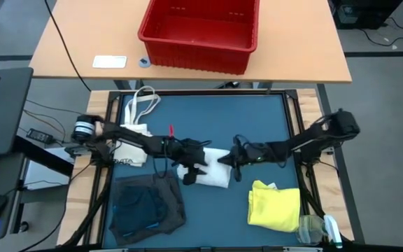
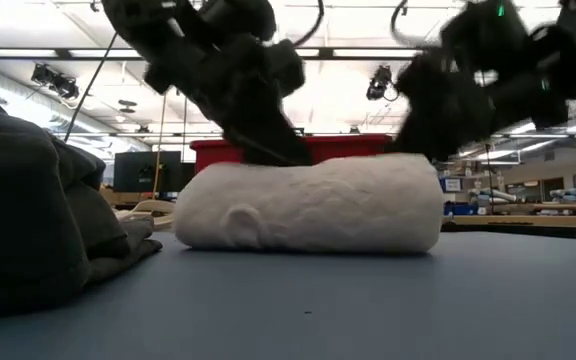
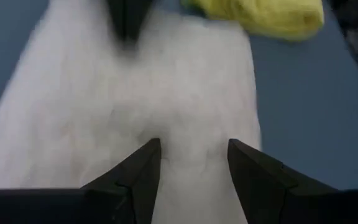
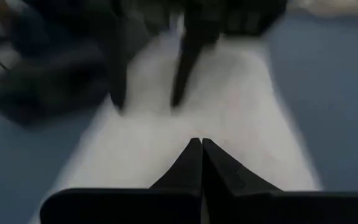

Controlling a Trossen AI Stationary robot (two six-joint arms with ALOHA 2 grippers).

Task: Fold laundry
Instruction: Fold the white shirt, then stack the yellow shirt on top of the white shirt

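The white garment lies as a rolled bundle on the blue mat at the table's middle. My left gripper stands open on top of it, reaching in from the table's left. My right gripper is shut and reaches in from the right to the bundle's top near its right end. A dark grey garment lies near left, and a folded yellow one near right. My left gripper sets its two spread fingertips on the bundle's upper surface, slanting down from the table's left. White cloth shows flat between them, with no fold taken up. My right gripper lays its shut fingertips against the bundle's top near its right end, slanting down from the right. Whether any cloth is caught between them I cannot tell.
A cream tote bag lies at the mat's far left, beside the left arm. A clear plastic item with green trim sits at the near right corner. A red bin stands on the wooden table beyond the mat.
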